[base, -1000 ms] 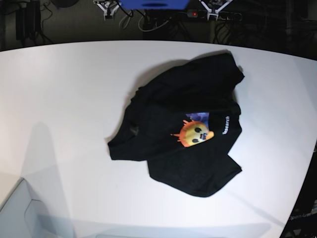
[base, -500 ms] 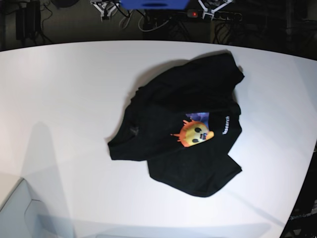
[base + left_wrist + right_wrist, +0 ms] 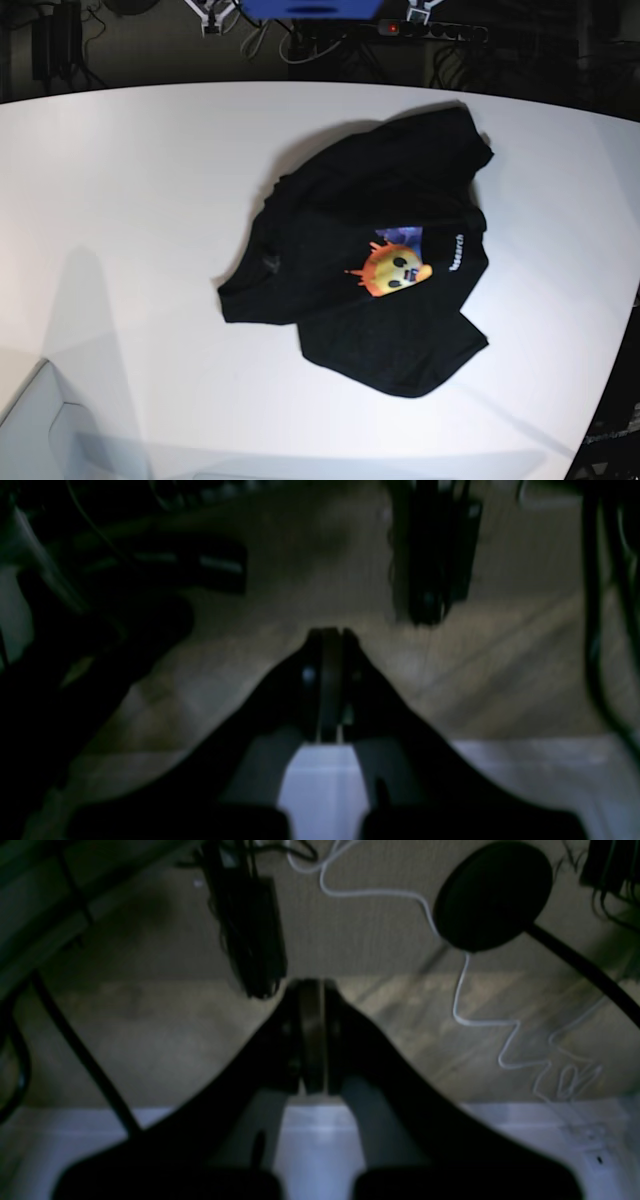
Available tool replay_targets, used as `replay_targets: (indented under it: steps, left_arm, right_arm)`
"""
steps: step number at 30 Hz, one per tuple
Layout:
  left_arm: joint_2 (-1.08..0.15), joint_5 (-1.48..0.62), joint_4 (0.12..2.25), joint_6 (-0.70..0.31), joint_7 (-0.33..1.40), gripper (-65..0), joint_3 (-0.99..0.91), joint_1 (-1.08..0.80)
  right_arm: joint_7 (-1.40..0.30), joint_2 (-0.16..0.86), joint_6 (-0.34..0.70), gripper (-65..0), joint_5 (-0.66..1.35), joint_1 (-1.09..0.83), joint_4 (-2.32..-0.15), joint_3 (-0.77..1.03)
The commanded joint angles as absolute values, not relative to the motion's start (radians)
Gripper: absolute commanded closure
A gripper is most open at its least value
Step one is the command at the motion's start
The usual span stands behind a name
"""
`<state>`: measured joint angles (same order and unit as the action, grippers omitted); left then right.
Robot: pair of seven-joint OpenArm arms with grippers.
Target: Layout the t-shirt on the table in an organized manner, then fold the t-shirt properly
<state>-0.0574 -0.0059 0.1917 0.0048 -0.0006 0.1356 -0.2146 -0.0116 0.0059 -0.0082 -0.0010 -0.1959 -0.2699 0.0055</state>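
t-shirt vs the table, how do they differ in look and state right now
The t-shirt is black with an orange sun face print; the table is plain white. The t-shirt lies crumpled and bunched, with layers overlapping, while the table is smooth and flat. The t-shirt covers only a patch right of centre, and the table is far larger and runs out past it on every side. Neither is touched by a gripper in the base view.

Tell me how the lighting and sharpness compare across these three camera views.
Base view: bright and sharp, the t-shirt clear on the white table, edges curved by the lens. Left wrist view: dim and blurred around the left gripper. Right wrist view: also dark, soft around the right gripper.
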Motion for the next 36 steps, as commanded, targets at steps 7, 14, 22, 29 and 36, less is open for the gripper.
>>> replay_targets:
  steps: [7, 14, 22, 29, 36]
  left_arm:
    - [-0.128, -0.033, 0.395, 0.012, -0.002, -0.1, 0.134, -0.367]
    - [-0.246, -0.262, 0.766, 0.012, 0.007, -0.1, 0.136, -0.584]
    - [-0.38, -0.401, 1.161, 0.012, 0.007, -0.1, 0.134, -0.84]
    - [-0.41, -0.398, 1.448, 0.013, 0.007, -0.1, 0.025, -1.024]
    - [-0.409, -0.404, 1.724, 0.013, 0.008, -0.1, -0.14, -1.158]
  right_arm:
    - [-0.008, 0.015, 0.004, 0.0, -0.002, -0.437, -0.576, 0.001]
    - [-0.008, 0.038, 0.004, 0.0, -0.002, -0.651, -0.915, 0.001]
    - [-0.01, 0.096, 0.005, 0.0, -0.002, -0.891, -1.296, 0.001]
    - [-0.01, 0.101, 0.005, 0.0, -0.002, -1.056, -1.623, 0.008]
    - [-0.131, 0.099, 0.005, 0.0, -0.002, -1.133, -1.9, 0.002]
